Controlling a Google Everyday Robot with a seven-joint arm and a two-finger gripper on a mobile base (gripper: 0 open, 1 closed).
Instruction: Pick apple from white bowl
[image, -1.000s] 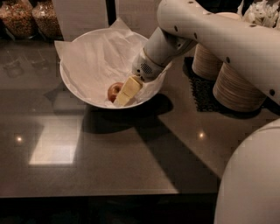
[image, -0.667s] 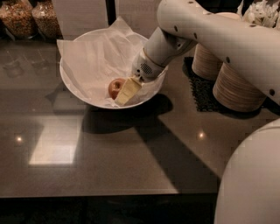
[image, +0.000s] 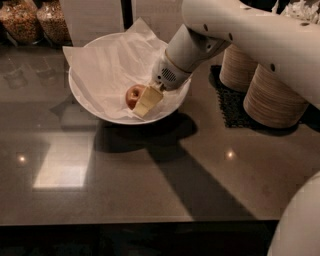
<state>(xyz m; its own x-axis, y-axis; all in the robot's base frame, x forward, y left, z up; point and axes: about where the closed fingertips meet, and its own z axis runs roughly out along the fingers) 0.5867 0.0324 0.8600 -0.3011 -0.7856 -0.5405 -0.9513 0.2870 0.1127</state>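
Note:
The small red apple (image: 132, 94) lies inside the large white bowl (image: 85, 102), on the crinkled white paper lining (image: 107, 65). My gripper (image: 140, 103) reaches down into the bowl from the upper right. It is closed on the apple's right side. One beige finger (image: 148, 101) shows in front of the apple; the other is hidden behind it. The apple sits slightly above the bowl's bottom. The white arm (image: 240, 35) crosses the bowl's right rim.
Two stacks of beige disposable bowls (image: 272, 97) stand right of the white bowl on a black mat (image: 230, 107). Two jars of snacks (image: 35, 20) stand at the back left. The dark counter's front edge (image: 135, 220) runs across the bottom. The robot body (image: 300, 220) fills the lower right corner.
The apple and the gripper have risen slightly and shifted right inside the bowl. The bowl has stayed in place.

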